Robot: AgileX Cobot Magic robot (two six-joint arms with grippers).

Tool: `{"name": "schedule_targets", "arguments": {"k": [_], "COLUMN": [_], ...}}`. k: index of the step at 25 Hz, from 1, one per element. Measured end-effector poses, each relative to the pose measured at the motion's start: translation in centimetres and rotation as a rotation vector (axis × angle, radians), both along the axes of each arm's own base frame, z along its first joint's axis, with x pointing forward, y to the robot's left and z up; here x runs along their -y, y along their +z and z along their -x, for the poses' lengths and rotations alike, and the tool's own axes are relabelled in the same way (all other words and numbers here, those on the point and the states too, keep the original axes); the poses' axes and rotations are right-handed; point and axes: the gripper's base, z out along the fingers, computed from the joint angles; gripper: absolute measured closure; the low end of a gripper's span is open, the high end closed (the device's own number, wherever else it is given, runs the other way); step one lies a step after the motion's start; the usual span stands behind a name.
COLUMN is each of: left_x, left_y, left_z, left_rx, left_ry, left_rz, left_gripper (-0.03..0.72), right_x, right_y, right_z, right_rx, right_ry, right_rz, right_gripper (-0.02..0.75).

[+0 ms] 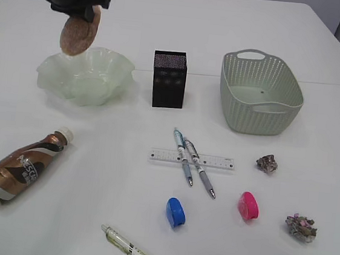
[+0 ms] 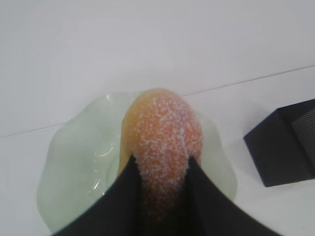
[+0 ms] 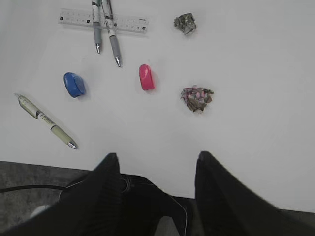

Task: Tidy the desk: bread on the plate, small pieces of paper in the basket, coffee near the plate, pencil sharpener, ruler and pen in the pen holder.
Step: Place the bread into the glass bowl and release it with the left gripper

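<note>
- We find the left hand (image 1: 80,13) at the upper left of the exterior frame, closed on the sugared bread (image 1: 79,34), which hangs above the pale green wavy plate (image 1: 112,66) without touching it.
- In the left wrist view the bread (image 2: 162,142) sits between the two dark fingers (image 2: 125,196), over the plate (image 2: 69,162).
- The right hand (image 3: 156,162) stands open and holds nothing, low in its own frame, near the worktop (image 3: 256,98) edge.
- The coffee bottle (image 1: 23,165) lies on its side at lower left.
- The black pen holder (image 1: 169,79) stands at upper centre, between plate and basket (image 1: 260,93).
- Two pens (image 1: 191,165) lie across the ruler (image 1: 191,159) at centre; a third pen (image 1: 132,251) lies at the bottom edge.
- Blue sharpener (image 1: 175,211) and pink sharpener (image 1: 249,205) lie lower centre; two paper wads (image 1: 300,227) lie at lower right.
</note>
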Motion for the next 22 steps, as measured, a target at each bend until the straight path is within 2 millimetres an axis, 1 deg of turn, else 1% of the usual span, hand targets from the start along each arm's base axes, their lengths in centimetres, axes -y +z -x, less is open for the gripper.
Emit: {"name": "schedule_targets", "arguments": {"k": [2,5,9,11,13,14,16,18,19,22], "left_x": [-0.4,-0.8,-0.9,-0.8,-0.8,-0.7,-0.7,-0.8,-0.8,-1.0], "left_y": [-2.3,-5.2,-7.1,-7.5,-7.8,-7.8,-8.1,-8.2,-8.3,-8.2], "left_z": [-0.8,-1.6,-2.2,-2.4,-2.5,-2.6,-2.7,-2.8,-2.8,-2.9], "left_rx": [-0.040,-0.089,-0.102,-0.097,-0.091,-0.086,-0.082,-0.078,-0.078,-0.071], "left_ry": [0.011,0.023,0.025,0.023,0.022,0.022,0.025,0.038,0.043,0.051], "left_rz": [-0.011,-0.021,-0.022,-0.020,-0.019,-0.017,-0.012,-0.012,-0.018,-0.032], "left_gripper": [0.552,0.552,0.550,0.528,0.459,0.393,0.225,0.092,0.060,0.041], "right_x": [-0.1,-0.1,-0.1,-0.1,-0.1,-0.1,-0.1,-0.1,-0.1,-0.1], "right_y": [0.0,0.0,0.0,0.0,0.0,0.0,0.0,0.0,0.0,0.0], "right_z": [0.0,0.1,0.1,0.1,0.1,0.1,0.1,0.1,0.1,0.1], "right_rx": [-0.006,-0.011,-0.012,-0.013,-0.013,-0.013,-0.014,-0.014,-0.014,-0.015], "right_ry": [-0.006,-0.019,-0.028,-0.032,-0.035,-0.035,-0.037,-0.038,-0.038,-0.042], "right_rz": [-0.011,-0.024,-0.029,-0.031,-0.033,-0.033,-0.034,-0.035,-0.035,-0.036], "right_gripper": [0.343,0.343,0.343,0.343,0.343,0.343,0.343,0.343,0.343,0.343]}}
